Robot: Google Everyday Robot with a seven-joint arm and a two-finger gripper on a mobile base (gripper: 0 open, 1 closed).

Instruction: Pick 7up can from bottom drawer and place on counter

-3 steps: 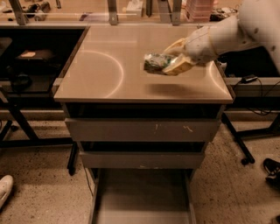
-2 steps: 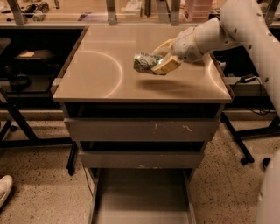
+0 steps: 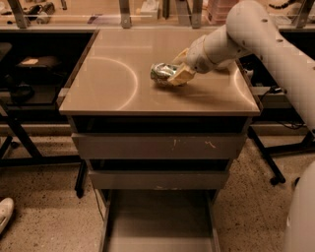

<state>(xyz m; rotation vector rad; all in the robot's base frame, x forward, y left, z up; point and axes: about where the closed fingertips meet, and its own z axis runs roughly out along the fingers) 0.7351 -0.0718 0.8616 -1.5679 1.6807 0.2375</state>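
Observation:
The 7up can (image 3: 161,72) is green and silver, dented, lying on its side over the middle of the beige counter (image 3: 113,78). My gripper (image 3: 173,75) comes in from the right on the white arm and is shut on the can, low over the counter; I cannot tell whether the can touches the surface. The bottom drawer (image 3: 158,221) is pulled out at the bottom of the view; its flat grey floor holds nothing.
Two shut grey drawer fronts (image 3: 157,146) sit under the counter. Black desks stand at the left (image 3: 29,64) and right. Metal posts (image 3: 125,15) line the counter's far edge. A white shoe (image 3: 5,212) is on the speckled floor at the lower left.
My gripper has moved left and lower over the counter with the can in it. The arm has swung further into view on the right.

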